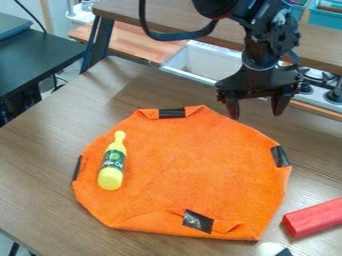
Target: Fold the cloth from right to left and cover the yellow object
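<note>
The surface (40,150) spreads beneath my tool and out toward the camera; on it, just camera-ward of my tool, the orange cloth (200,170) lies open and almost flat, its near edge a little turned in. My tool (256,106) hangs by the cloth's far right edge, its two fingers spread well apart with nothing between them; how high it is, I cannot tell. The red block (317,217) lies toward the camera from my tool and farther right, beside the cloth, near its lower right corner; the yellow bottle (113,165) lies to the left of my tool and nearer the camera, on the cloth's left part, fully uncovered. Smallest is the left-hand black patch (280,156) on the cloth's edge, nearer the camera than my tool.

I judge the step in hand to be getting a hold of the right edge; the fold itself is not begun. Next I should line up over that edge, perhaps at its patch, come down, and close on the fabric; then lift and carry it leftward, far enough to lay it past the bottle; too shallow a pinch could slip.
</note>
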Motion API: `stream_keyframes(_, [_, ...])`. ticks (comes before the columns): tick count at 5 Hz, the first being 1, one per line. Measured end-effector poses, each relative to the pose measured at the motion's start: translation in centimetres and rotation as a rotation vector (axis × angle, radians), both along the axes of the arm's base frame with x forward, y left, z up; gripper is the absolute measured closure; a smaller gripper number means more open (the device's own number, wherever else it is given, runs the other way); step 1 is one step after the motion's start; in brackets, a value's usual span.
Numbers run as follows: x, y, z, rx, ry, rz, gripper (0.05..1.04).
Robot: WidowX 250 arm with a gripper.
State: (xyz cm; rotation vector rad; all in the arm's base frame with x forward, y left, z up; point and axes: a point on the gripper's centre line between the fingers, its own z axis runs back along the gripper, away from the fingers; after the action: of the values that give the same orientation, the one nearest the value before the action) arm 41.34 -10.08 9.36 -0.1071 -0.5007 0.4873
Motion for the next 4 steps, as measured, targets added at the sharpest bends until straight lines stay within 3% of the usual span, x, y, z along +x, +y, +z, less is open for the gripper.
stream_keyframes(1, [-0.2, 0.1, -1.7, 0.015, 0.04, 0.005, 0.084])
stream_keyframes(2, [-0.4, 0.3, -3.2, 0.079, 0.073, 0.034, 0.084])
stream_keyframes(4, [0.1, 0.0, -5.0, 0.171, 0.05, 0.104, 0.084])
